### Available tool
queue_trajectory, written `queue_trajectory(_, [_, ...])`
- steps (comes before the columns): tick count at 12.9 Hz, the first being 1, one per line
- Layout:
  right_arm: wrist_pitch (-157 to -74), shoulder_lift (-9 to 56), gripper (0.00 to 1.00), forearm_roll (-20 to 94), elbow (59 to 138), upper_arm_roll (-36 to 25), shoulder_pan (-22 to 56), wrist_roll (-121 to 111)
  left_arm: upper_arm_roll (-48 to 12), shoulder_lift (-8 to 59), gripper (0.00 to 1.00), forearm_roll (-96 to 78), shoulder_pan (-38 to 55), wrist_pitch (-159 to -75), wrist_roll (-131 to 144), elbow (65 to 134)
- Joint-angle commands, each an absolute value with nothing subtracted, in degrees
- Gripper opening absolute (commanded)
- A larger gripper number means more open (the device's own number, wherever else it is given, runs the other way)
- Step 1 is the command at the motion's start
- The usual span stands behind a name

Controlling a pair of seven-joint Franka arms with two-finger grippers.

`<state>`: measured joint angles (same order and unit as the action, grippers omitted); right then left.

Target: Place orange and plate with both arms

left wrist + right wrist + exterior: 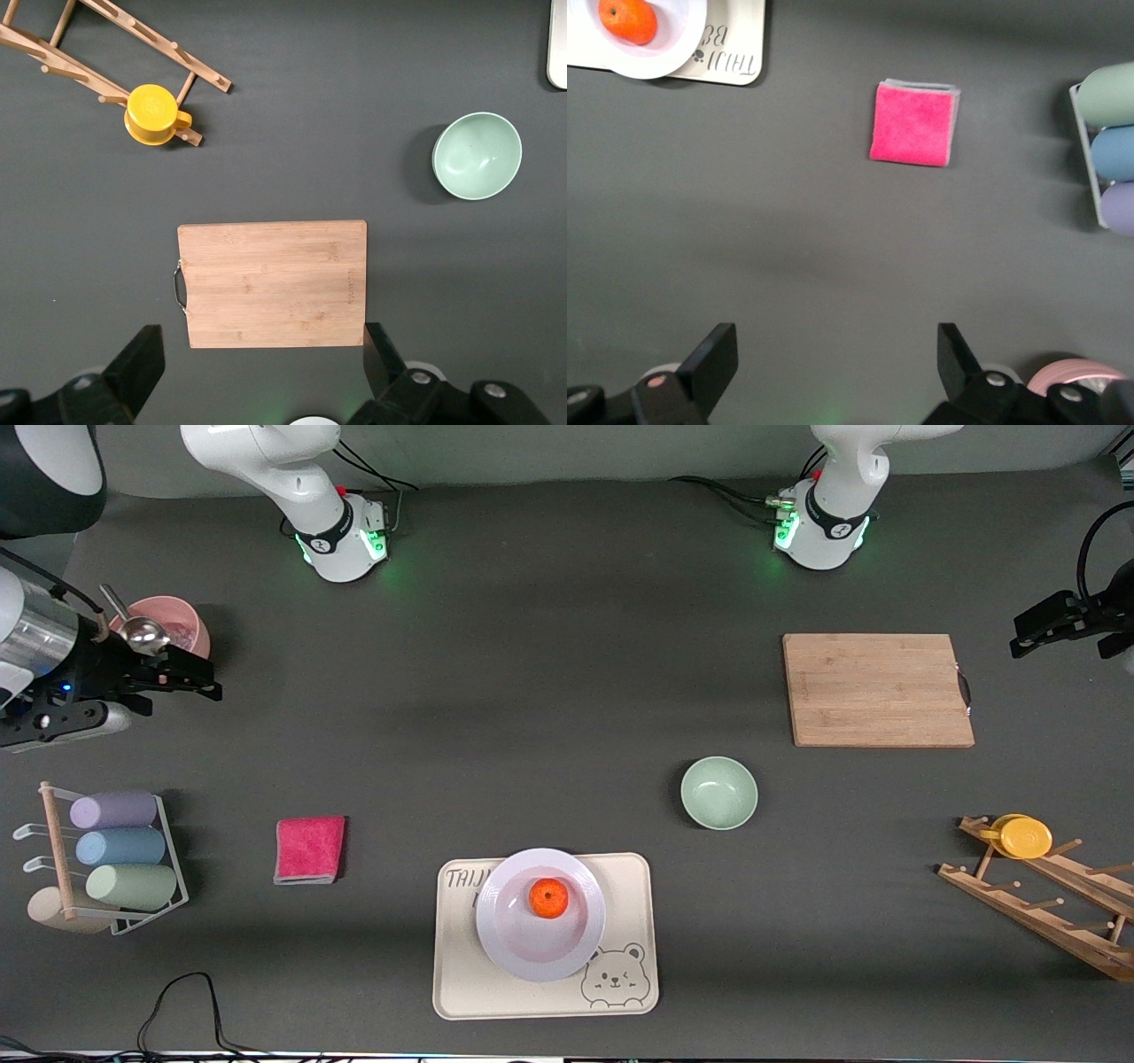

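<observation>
The orange (549, 897) lies in the white plate (505, 939), which sits on the cream bear-printed tray (545, 992) near the front camera. The right wrist view shows the orange (627, 19) and the plate (678, 40) at its edge. My right gripper (199, 677) is open and empty, raised over the table beside the pink bowl (182, 624); its jaws (833, 363) stand wide apart. My left gripper (1028, 633) is open and empty, raised at the left arm's end beside the wooden cutting board (877, 689); its jaws (263, 367) frame the board's edge (272, 283).
A pale green bowl (718, 792) stands between the board and the tray. A pink cloth (308, 849) lies toward the right arm's end, next to a rack of pastel cups (115, 846). A wooden rack (1045, 895) holds a yellow cup (1023, 836). A spoon (142, 631) rests in the pink bowl.
</observation>
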<state>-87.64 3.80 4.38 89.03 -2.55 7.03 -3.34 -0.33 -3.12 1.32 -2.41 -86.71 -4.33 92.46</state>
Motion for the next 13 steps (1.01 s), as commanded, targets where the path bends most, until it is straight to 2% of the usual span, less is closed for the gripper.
queue_trajectory(1, [-86.31,3.43,1.0,2.99,88.33,2.72,2.73,-0.7,-0.44,-3.6,1.0,1.23,-2.46,-87.36,-3.87,92.72])
queue_trajectory(13, [-86.66,3.69,1.0,3.08,88.68,2.64,1.23,-1.23,-0.44,-3.43,1.0,1.67,-2.99,-87.54,-3.96,92.72])
